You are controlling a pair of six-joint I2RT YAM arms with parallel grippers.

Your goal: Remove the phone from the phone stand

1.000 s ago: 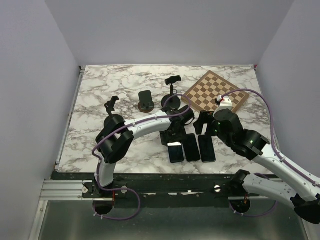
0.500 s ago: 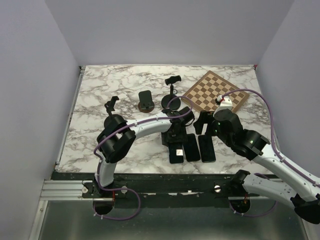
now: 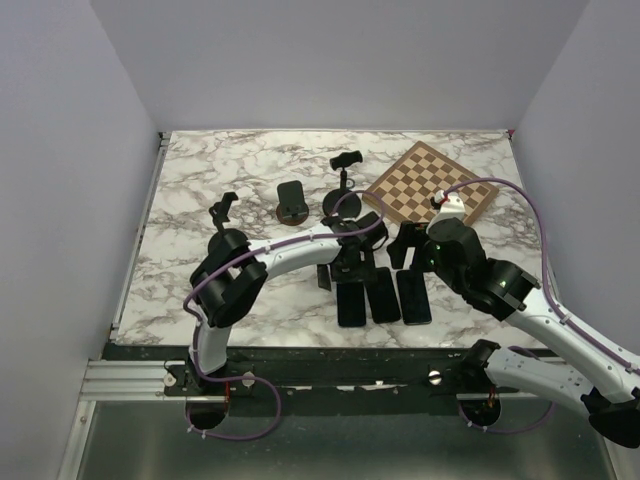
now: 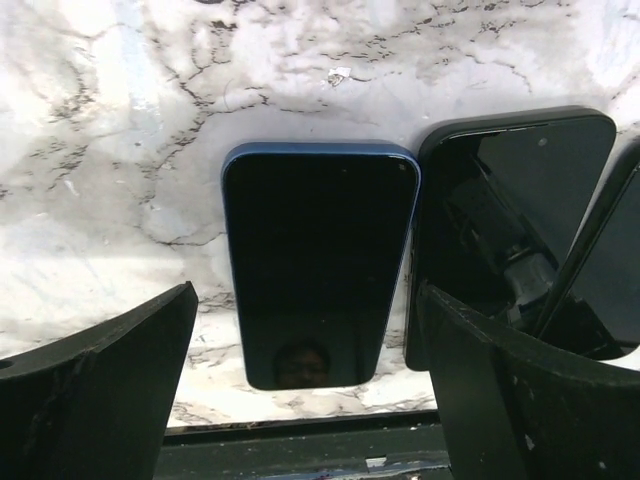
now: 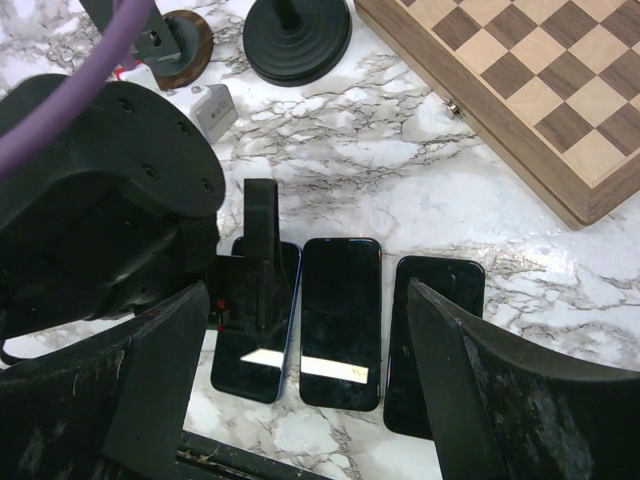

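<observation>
Three dark phones lie flat side by side near the table's front edge. The leftmost has a blue rim (image 3: 351, 303) and also shows in the left wrist view (image 4: 318, 265) and the right wrist view (image 5: 250, 365). My left gripper (image 3: 342, 266) is open and empty just above its far end, with a finger (image 4: 100, 400) on each side. My right gripper (image 3: 406, 246) is open and empty, behind the middle phone (image 5: 341, 320) and the right phone (image 5: 435, 340). A black stand with a clamp (image 3: 345, 165) stands empty on its round base (image 5: 297, 30).
A wooden-based stand (image 3: 291, 203) and a small clamp stand (image 3: 226, 208) stand at the back left. A chessboard (image 3: 428, 182) lies at the back right. The table's front edge (image 4: 300, 450) is just beyond the phones.
My left gripper has barely moved and is still over the leftmost phone. The bright reflection on that phone's screen is gone. The right arm has not moved.
</observation>
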